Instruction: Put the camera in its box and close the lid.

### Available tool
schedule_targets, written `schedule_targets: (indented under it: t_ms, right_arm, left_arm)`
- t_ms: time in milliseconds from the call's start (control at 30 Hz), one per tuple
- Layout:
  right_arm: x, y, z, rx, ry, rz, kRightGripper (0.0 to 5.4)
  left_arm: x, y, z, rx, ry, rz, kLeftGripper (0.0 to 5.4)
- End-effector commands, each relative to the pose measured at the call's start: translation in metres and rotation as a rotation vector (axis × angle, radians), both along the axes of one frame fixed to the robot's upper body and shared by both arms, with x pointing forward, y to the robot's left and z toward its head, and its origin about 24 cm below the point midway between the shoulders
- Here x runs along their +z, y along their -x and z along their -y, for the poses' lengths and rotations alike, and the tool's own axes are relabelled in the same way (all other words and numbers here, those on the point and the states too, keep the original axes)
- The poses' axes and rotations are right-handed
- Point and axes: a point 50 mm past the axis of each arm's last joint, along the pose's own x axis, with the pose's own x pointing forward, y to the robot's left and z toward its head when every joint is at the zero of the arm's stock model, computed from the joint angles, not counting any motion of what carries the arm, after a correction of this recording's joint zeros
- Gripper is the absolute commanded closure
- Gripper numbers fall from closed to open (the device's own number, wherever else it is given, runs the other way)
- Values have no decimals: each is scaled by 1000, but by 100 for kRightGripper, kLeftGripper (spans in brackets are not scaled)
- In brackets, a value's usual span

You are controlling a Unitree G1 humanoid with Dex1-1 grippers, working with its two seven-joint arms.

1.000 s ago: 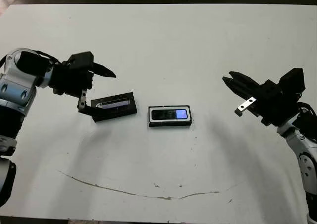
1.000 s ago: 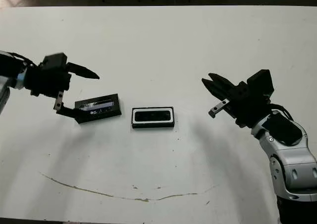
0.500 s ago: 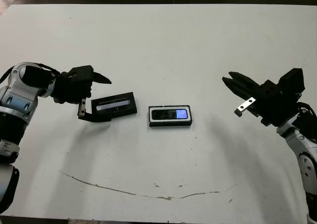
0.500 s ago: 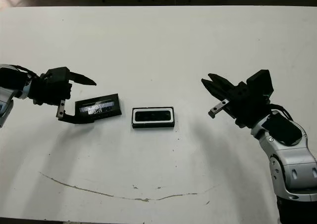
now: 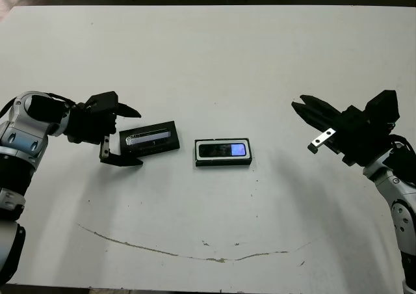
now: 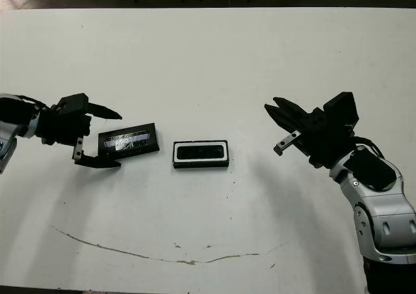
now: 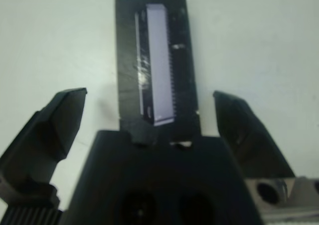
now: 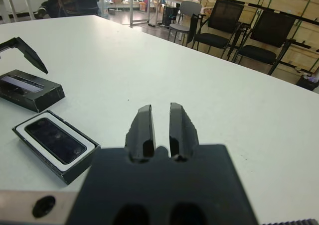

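Left eye view: camera (image 5: 222, 150) already sits in box (image 5: 223, 161) mid-table, lid (image 5: 149, 138) off just beside it w/ my left claw (image 5: 128, 137) spread round its end, right claw (image 5: 301, 106) pressed together, idle — closing's left.

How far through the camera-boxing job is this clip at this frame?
Done: the camera lies in the box, screen dark. In hand: the left gripper, fingers open, straddles the end of the lid, which lies flat on the table beside the box. Left: grip the lid and close it over the box. The right gripper hangs idle.
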Motion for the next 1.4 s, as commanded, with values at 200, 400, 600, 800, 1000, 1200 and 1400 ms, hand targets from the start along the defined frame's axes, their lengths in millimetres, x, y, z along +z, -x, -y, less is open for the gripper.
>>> schedule_targets:
  t_ms: [200,400,600,800,1000,1200,1400]
  right_arm:
    - [-6,0,6,4,11,-31,540]
    - [-7,-1,6,1,12,-45,540]
    - [-9,-2,7,-10,21,-57,540]
    - [-10,-3,7,-13,28,-56,540]
    - [-11,-3,8,-9,25,-63,540]
    - [-10,-3,9,-9,29,-64,540]
    - [-12,-2,9,-7,20,-66,540]
  left_arm:
    - [-19,8,-15,121,-42,-124,12]
    - [-22,9,-19,209,11,-225,135]
    - [-22,10,-21,245,31,-260,276]
    - [-19,11,-23,275,92,-266,390]
    - [8,9,-23,259,254,-166,414]
    - [37,15,-12,301,448,-76,414]
    - [46,27,20,273,474,7,414]
